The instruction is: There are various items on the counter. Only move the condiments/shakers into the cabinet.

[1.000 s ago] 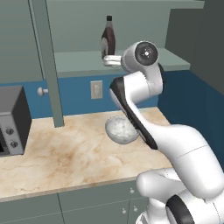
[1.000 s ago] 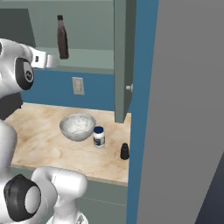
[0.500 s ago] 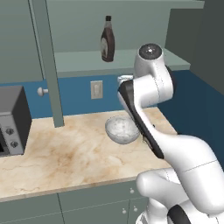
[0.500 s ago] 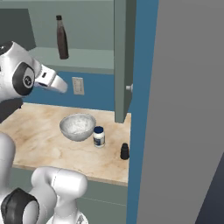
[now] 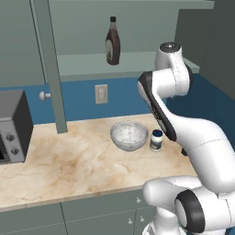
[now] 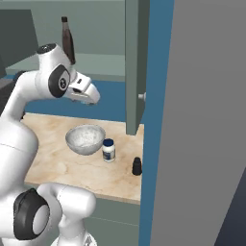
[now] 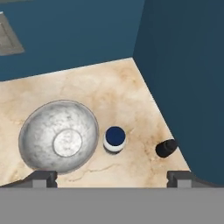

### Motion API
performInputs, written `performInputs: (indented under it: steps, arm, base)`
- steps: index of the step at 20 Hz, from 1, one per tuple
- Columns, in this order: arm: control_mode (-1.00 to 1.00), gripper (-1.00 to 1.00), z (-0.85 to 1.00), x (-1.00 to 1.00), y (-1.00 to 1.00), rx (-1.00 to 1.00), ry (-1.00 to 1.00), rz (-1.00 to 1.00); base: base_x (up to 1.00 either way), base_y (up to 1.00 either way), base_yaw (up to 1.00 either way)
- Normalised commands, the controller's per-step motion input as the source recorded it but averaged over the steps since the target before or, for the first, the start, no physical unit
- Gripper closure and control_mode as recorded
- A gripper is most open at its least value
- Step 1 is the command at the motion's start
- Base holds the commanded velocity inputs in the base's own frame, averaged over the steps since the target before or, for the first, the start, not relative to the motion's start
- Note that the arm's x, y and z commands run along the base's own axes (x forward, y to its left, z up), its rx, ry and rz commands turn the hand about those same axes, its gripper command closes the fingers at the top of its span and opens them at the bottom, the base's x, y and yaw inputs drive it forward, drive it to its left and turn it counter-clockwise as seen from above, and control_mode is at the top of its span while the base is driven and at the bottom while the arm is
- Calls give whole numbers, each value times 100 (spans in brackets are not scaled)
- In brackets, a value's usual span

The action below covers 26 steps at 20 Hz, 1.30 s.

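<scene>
Jar [image 7: 115, 138] between bowl [image 7: 59, 136] and shaker [image 7: 166, 148]

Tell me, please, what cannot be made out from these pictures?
- Syrup bottle: in the right base view the arm covers its lower part; its label is too small to read in the left base view.
- Shaker: in the left base view the arm hides it.
- Toaster oven: cut off by the left edge of the left base view.
- Hand: the hand view's bottom edge cuts off all but the two fingertips.

Glossy white rounded arm links, dark joint rings (black band along forearm).
</scene>
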Motion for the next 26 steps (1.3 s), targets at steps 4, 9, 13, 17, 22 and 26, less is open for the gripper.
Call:
performInputs:
  steps: [4, 9, 13, 17, 22, 26]
  arm:
    - [-100, -100, -62, 1, -60, 0, 1, 4]
    - [-100, -100, -65, 12, -26, 1, 7, 1]
    - [-100, -100, -66, 14, -8, 1, 12, 1]
    - [-100, -100, -62, 21, -4, 2, 15, 7]
    - [-100, -100, -46, 28, -10, 1, 11, 8]
    - [-100, -100, -20, 32, -5, 0, 1, 4]
  base:
    - [0, 0, 0]
    - [0, 0, 0]
    - [0, 0, 0]
    - [0, 0, 0]
    - [0, 0, 0]
    - [0, 0, 0]
